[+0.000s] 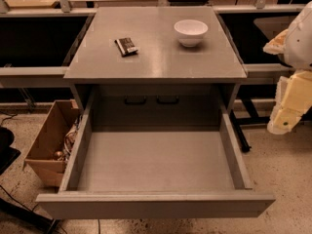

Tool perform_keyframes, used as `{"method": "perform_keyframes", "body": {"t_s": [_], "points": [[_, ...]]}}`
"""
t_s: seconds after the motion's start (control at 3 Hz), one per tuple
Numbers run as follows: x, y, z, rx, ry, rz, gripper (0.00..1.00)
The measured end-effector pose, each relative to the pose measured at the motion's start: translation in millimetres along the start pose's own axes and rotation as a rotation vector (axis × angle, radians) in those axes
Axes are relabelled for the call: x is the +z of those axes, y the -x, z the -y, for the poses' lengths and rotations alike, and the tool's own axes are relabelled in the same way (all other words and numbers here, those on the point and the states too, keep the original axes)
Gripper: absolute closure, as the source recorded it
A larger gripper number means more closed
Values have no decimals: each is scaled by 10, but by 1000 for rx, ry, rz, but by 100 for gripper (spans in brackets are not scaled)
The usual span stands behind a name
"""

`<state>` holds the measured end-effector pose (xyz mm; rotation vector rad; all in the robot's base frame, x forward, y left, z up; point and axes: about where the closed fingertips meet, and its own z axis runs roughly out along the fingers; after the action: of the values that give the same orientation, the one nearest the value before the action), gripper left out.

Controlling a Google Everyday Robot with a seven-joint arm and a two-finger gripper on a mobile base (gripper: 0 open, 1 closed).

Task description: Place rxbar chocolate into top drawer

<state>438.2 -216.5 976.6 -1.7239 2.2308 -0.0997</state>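
Pulled wide open at 6 o'clock: grey drawer (156, 162). At 12: grey cabinet top (156, 62). At 8, on the floor: cardboard box (46, 145). At 3, well apart: cream gripper (287, 106), open or closed impossible to tell. Resting on cabinet top: white bowl (190, 31) at 1, chocolate bar (126, 46) at 11.

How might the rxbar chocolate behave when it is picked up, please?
The rxbar chocolate looks small and flat, so probably light and unlikely to roll. Lying flush on the cabinet top, it likely offers little edge to grip. The pincer hangs at the right, apart.
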Motion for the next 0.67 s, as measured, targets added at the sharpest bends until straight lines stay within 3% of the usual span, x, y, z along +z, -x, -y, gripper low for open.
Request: {"method": "perform_keyframes", "body": {"t_s": [0.33, 0.67], "points": [[0, 3, 6, 0, -2, 2, 0], [220, 48, 263, 67, 16, 57, 0]]}}
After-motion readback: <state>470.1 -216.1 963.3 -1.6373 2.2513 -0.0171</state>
